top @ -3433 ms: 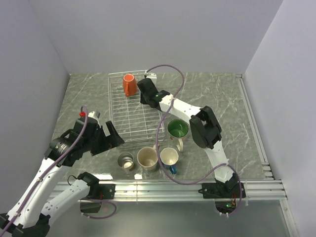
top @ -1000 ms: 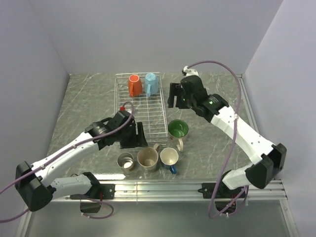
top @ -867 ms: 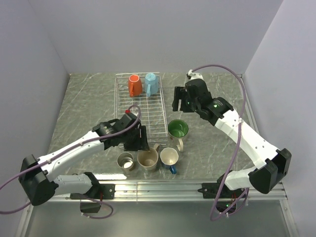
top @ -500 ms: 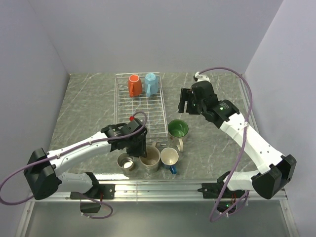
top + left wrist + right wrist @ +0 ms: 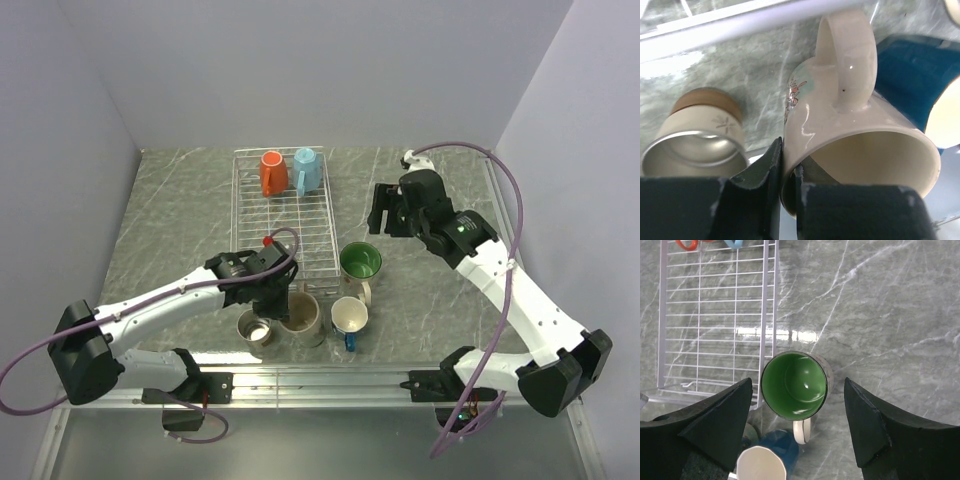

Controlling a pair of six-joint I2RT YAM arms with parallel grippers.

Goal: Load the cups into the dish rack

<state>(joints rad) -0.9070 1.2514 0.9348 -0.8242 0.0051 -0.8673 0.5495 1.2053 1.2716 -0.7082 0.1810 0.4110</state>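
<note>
Left gripper (image 5: 788, 170) clenched on beige cup (image 5: 855, 130) wall, one finger inside. Judged glazed ceramic: rigid, slick, chippable; rim pinch adequate. Right gripper (image 5: 797, 415) spread, empty; green-lined cup (image 5: 794, 385) directly beneath.

Beige mug (image 5: 855, 145): glossy glazed ceramic, sharp highlights. Steel mug (image 5: 695, 150): satin metal sheen at the rim and inside. Green-lined mug (image 5: 794, 385): glossy glaze. Dish rack (image 5: 774, 315): thin smooth silver-white wire. Table (image 5: 880, 315): polished grey marble look, reflective. Left gripper (image 5: 789, 167): matt black plastic, scuffed.

Top: wide overview. Left wrist: close, beige cup (image 5: 855, 150). Right wrist: overhead, green cup (image 5: 794, 382).
</note>
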